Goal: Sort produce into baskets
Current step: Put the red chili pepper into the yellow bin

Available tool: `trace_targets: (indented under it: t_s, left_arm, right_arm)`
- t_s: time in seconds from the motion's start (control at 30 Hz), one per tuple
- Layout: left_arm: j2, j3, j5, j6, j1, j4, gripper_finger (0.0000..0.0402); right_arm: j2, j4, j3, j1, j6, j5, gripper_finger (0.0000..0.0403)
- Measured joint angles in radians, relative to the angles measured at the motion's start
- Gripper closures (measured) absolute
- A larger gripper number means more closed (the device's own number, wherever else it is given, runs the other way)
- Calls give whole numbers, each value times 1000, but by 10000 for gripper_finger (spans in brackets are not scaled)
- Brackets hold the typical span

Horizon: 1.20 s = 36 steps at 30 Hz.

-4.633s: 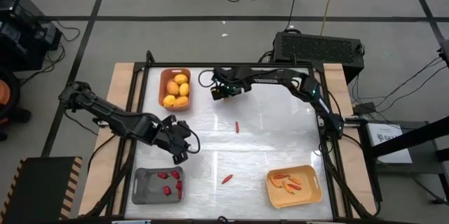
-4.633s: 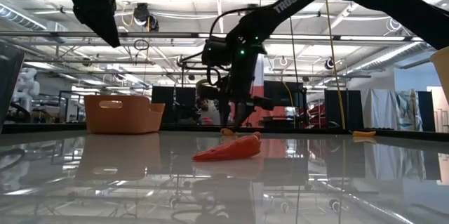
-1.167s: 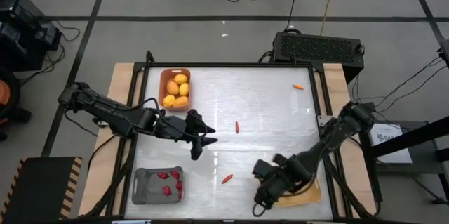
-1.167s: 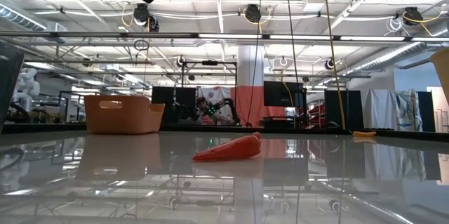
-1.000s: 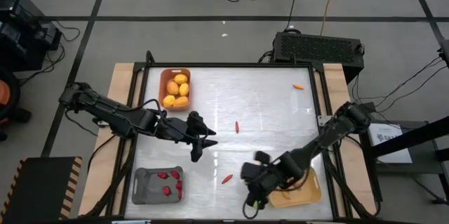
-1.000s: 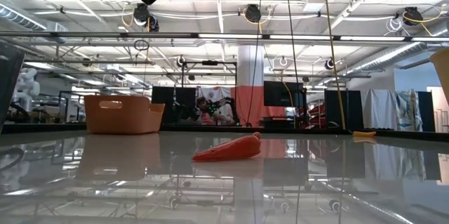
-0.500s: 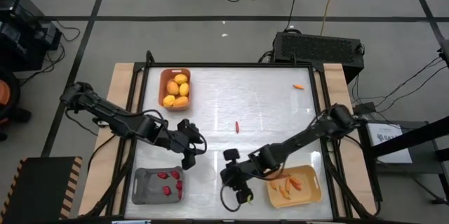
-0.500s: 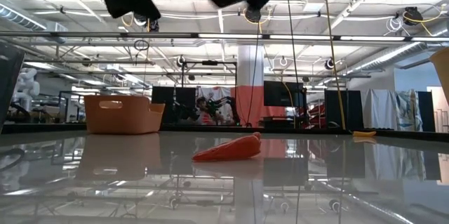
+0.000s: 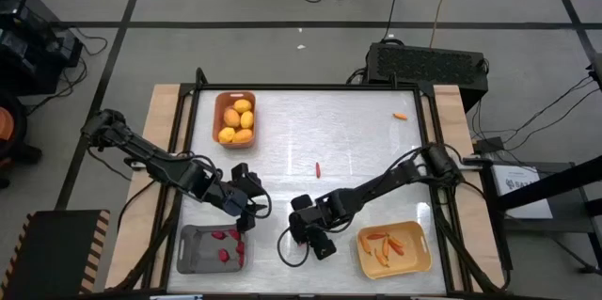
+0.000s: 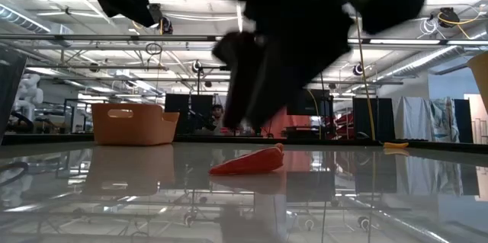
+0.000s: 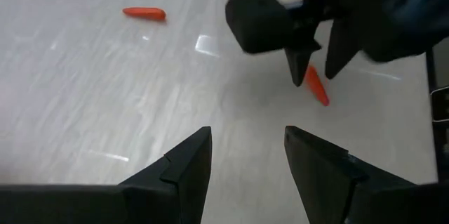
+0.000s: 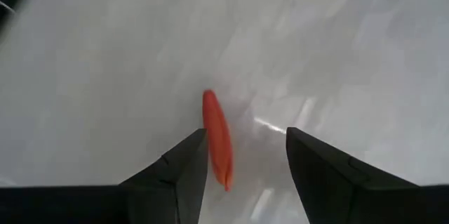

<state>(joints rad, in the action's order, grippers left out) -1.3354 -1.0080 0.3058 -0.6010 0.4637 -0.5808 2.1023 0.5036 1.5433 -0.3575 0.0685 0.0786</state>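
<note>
Right tool hangs open over red chilli on table.

Our right gripper low near the tabletop's front edge, jaws apart, our left gripper just beside it, jaws apart

right hand over chilli, left hand beside

Glossy white table, wooden edges; matt plastic baskets.
</note>
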Motion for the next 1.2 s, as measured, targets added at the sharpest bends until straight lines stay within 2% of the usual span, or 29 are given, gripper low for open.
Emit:
trace_targets:
  t_s: [0.37,0.5,0.67,0.97,1.07,1.2]
  left_arm:
    - [0,0,83,5,19,-25,214]
    - [0,0,100,5,19,-37,214]
    - [0,0,114,4,19,-37,214]
    - [0,0,123,5,18,-38,214]
    - [0,0,130,5,14,-39,214]
    - [0,0,148,15,7,-39,214]
  right_arm:
    - [91,15,5,-16,-55,-2,222]
    - [94,36,5,-16,-67,-2,245]
    - [87,41,3,-17,-94,6,297]
    - [-33,91,-4,-15,-156,6,379]
    - [-99,154,-3,-14,-211,6,386]
    - [-190,268,-3,-15,-365,14,381]
